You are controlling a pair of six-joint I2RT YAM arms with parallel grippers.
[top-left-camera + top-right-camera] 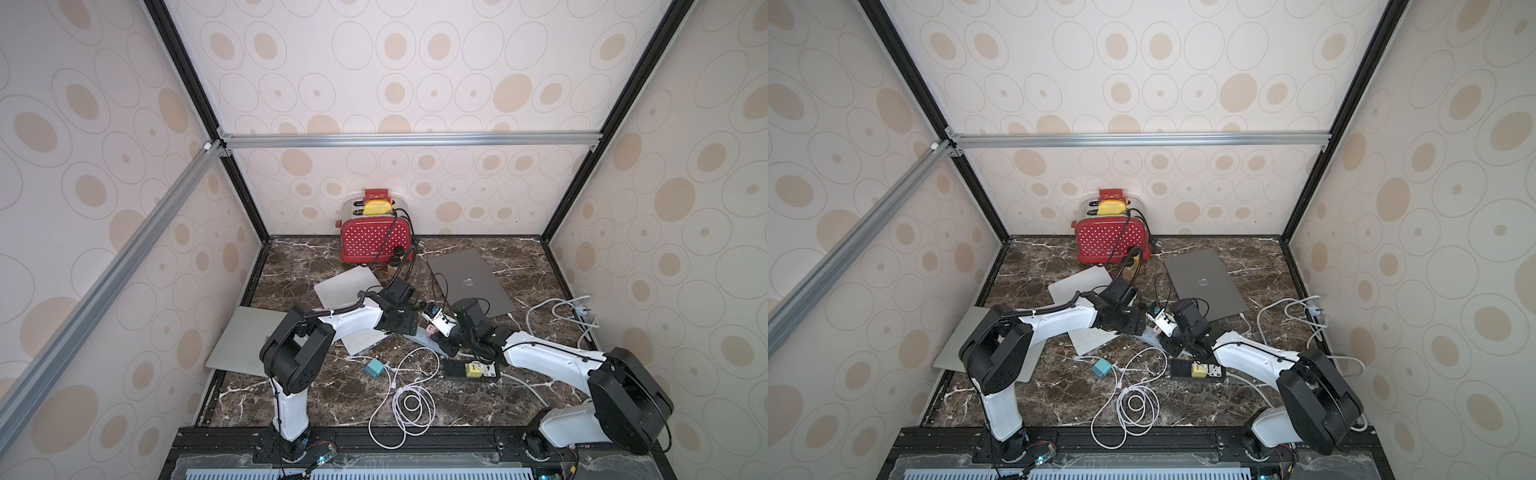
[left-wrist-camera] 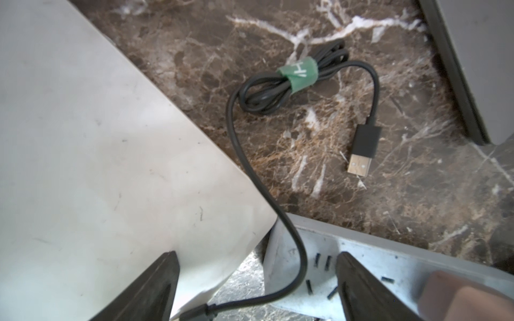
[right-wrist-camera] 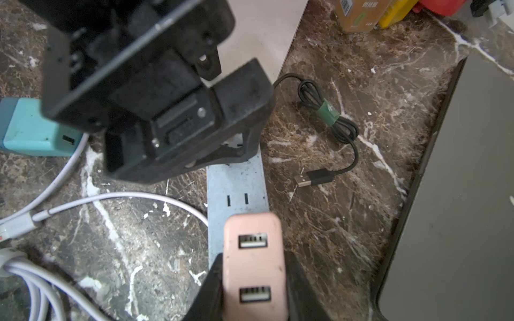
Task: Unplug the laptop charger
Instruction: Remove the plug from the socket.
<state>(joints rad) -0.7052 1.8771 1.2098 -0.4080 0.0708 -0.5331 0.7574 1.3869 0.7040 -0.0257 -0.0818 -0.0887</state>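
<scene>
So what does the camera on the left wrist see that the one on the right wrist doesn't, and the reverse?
Left wrist only: the black USB cable banded in green tape passes through the open left gripper to a small plug. Right wrist only: the right gripper, a turquoise charger block, white cables. Both: that cable's bundle and free USB plug, the pink two-port charger block the right gripper is closed on, the pale grey power strip, the brown marble tabletop, the dark grey laptop's edge.
</scene>
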